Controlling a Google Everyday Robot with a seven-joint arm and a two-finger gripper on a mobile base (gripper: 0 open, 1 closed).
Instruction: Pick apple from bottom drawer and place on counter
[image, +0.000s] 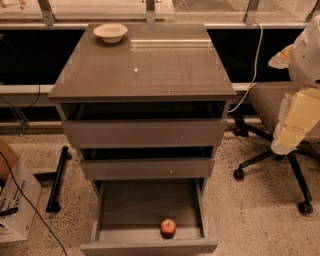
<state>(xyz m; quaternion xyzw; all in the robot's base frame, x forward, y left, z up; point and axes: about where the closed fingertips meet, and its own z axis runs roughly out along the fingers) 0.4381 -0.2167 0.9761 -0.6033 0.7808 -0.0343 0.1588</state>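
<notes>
Apple, small, round and smooth-skinned, red with a yellowish patch near its top, sits on the floor of the bottom drawer. It lies close against the inside of the drawer's front panel, a little right of the middle, with flat grey floor open behind it and to both sides. The drawer is a deep, plain box with straight matte walls, pulled far out toward the camera, so the fruit is uncovered from above. The two shallower drawers above stand slightly out, each with a dark slot over a flat grey-brown front.

Across the top of the cabinet runs the counter, a glossy rectangular slab with sharp edges, wider than the drawers and mirroring streaks of light. A round cream bowl rests near its far left corner; the broad middle and near edge are open surface.

At the right edge of the view hangs the end effector, blocky and cream-coloured. It is beside the cabinet at about the height of the upper drawers, well apart from the apple and not holding it. It stands fully open. Behind it is an office chair on a black wheeled base. The speckled floor lies open to the right of the bottom drawer, while a cardboard box and a black bar lie to its left.
</notes>
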